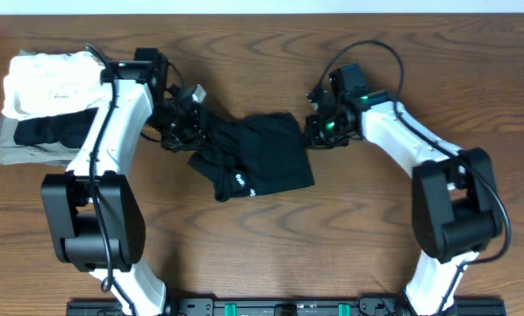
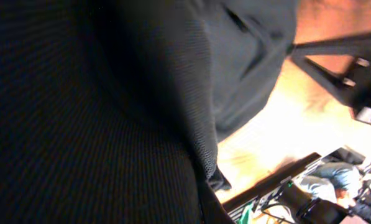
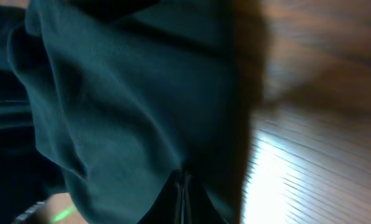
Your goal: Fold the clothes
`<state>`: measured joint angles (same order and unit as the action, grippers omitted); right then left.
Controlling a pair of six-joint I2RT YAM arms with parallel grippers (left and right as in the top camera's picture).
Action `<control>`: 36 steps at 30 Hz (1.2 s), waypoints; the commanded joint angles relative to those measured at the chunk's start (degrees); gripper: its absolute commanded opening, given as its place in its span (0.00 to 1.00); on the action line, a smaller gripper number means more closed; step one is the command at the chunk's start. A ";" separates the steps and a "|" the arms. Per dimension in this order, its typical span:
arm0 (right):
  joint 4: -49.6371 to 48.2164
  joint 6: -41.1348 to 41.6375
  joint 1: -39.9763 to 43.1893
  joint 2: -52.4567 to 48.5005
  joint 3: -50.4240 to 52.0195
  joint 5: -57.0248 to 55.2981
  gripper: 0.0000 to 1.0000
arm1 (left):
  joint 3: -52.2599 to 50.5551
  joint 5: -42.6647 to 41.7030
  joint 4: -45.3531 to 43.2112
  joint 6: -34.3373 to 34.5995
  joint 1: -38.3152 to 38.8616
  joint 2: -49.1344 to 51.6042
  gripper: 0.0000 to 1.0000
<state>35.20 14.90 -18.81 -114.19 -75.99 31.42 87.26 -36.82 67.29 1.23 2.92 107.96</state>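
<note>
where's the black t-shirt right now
In the overhead view the black T-shirt lies bunched in the middle, between the left gripper and the right gripper.

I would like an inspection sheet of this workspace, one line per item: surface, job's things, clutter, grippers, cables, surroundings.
Surface: brown wooden table, grain visible.
Job's things: black soft-fabric T-shirt, bunched at centre, not yet folded flat.
Clutter: white folded garment on a dark layer and a grey folded garment, far-left corner.
Grippers: left gripper at the shirt's left edge, right gripper at its right edge; fabric fills both wrist views, jaw state unclear.
Cables: black cable loops above the right arm.
Surroundings: black rail along the near edge.
</note>
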 commanded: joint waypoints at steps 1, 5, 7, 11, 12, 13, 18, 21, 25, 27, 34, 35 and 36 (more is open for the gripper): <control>-0.94 1.46 -2.34 -2.40 0.42 6.45 0.02 | 1.01 0.44 -0.33 -0.33 2.25 -0.66 0.06; -1.36 3.61 -4.70 -3.87 0.42 6.56 0.02 | 1.01 0.44 -2.40 2.19 4.81 -0.66 0.06; -1.33 4.48 -5.55 -4.04 0.42 6.12 0.02 | 1.01 0.37 -3.69 3.82 5.97 -0.66 0.06; -1.11 6.86 -6.49 -4.07 0.42 4.48 0.02 | 1.01 -1.77 -6.60 4.02 8.41 -0.66 0.06; -1.05 7.26 -6.54 -4.07 0.42 4.07 0.02 | 1.01 -1.92 -7.45 4.26 9.07 -0.66 0.06; -1.01 7.61 -6.56 -4.07 0.42 3.80 0.02 | 1.01 -1.95 -8.66 5.22 9.81 -0.66 0.06; -0.76 7.63 -6.56 -4.07 0.42 3.74 0.02 | 1.01 -1.81 -13.79 8.04 13.25 -0.66 0.09; -0.48 7.63 -6.62 -4.07 0.42 3.72 0.02 | 0.98 -0.98 -15.37 9.16 15.08 -0.57 0.12; -0.48 7.69 -6.71 -4.07 0.42 3.50 0.03 | 0.98 2.71 -15.78 9.16 17.38 -0.55 0.17; -0.48 7.82 -6.71 -4.07 0.42 3.28 0.02 | 0.94 5.95 -15.78 9.16 18.43 -0.55 0.24; -0.22 8.33 -5.84 -4.00 0.15 3.30 0.01 | 0.35 9.29 -15.98 9.18 20.41 -0.55 0.26; 0.09 8.37 -5.49 -3.98 -0.07 3.28 0.01 | 0.17 9.29 -16.04 9.18 20.41 -0.55 0.26; 0.55 8.39 -4.96 -3.85 -0.39 3.28 0.01 | 0.09 9.29 -16.11 9.18 20.41 -0.48 0.26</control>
<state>35.05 22.41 -24.43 -117.71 -76.01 34.98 87.26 -29.30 51.18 10.37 23.31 107.94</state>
